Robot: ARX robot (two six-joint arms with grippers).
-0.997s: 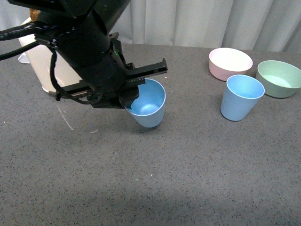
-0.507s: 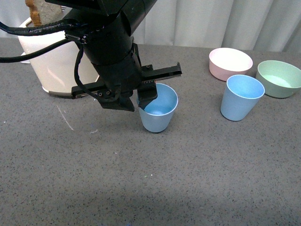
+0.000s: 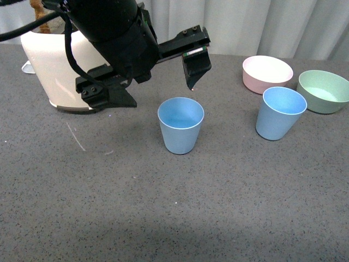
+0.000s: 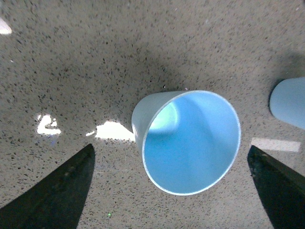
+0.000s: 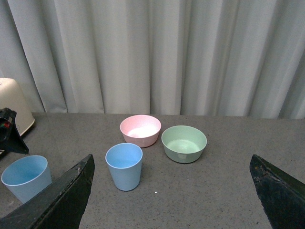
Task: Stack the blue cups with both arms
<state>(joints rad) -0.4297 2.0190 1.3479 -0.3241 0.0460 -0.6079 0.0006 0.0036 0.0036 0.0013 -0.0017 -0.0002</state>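
- Left black gripper (image 3: 162,94): jaws wide, empty, hovering above the nearer light-blue tapered plastic cup (image 3: 181,126), which stands upright mid-table, probably as the stack's base.
- Second light-blue plastic cup (image 3: 280,113): upright, near the round pink bowl (image 3: 267,72).
- Right black gripper (image 5: 169,200): jaws wide, empty, facing that cup; likely to pick it.

Two light-blue tapered plastic tumblers stand on the grey speckled tabletop (image 3: 218,207): the middle tumbler (image 3: 180,124) and the right-edge tumbler (image 3: 280,113). There are two round bowls near the far right corner, one pink bowl (image 3: 267,73) and one green bowl (image 3: 323,90). One cream toaster (image 3: 46,71) sits at the left edge.
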